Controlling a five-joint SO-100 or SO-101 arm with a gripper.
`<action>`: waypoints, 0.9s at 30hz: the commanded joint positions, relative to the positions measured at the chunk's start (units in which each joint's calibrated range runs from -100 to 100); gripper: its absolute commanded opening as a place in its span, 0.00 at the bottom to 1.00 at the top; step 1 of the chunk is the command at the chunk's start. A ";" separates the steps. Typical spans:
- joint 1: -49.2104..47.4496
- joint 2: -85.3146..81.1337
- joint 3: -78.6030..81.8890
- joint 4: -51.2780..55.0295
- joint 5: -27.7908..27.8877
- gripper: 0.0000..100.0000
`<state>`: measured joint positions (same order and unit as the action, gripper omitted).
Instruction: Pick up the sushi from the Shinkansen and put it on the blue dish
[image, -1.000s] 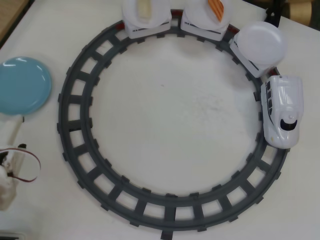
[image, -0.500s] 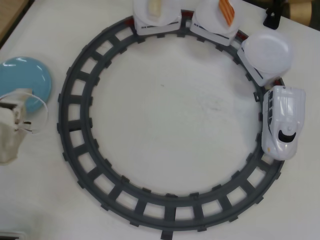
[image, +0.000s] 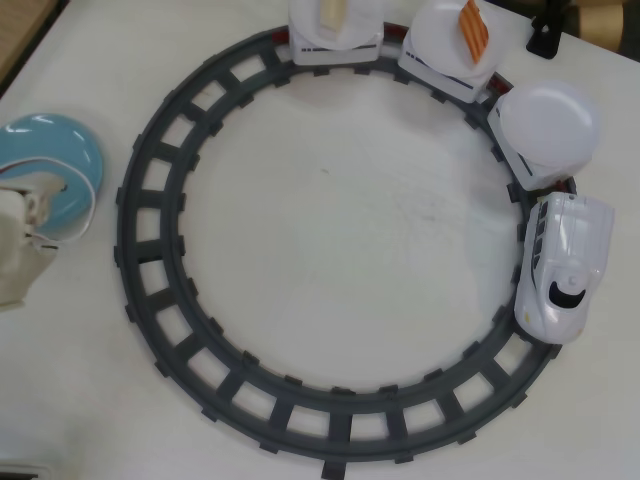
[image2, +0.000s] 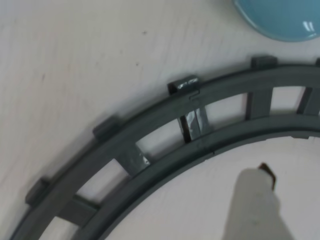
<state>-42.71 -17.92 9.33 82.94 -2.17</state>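
In the overhead view the white Shinkansen stands on the right side of the grey track, pulling cars topped with white plates. The orange striped sushi lies on the second car's plate at the top right. The blue dish sits at the far left, outside the track. My white arm overlaps the dish's lower edge, far from the sushi. The wrist view shows only one pale finger of my gripper, above the table inside the track, with the blue dish at its top right. Nothing is held.
The grey circular track fills most of the table and crosses the wrist view. An empty white plate rides behind the engine. A cream-yellow piece lies on the third car. A black object stands at the top right.
The train has run clockwise along the track, shifting the sushi car rightward and the engine downward. My arm rose from the lower left up to the blue dish's edge.
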 joint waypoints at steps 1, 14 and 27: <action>2.12 1.29 -8.88 4.15 -0.13 0.24; 14.89 7.60 -12.85 7.12 1.44 0.24; 24.04 6.10 -7.71 7.21 7.35 0.24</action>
<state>-20.39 -9.74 1.74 90.25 4.50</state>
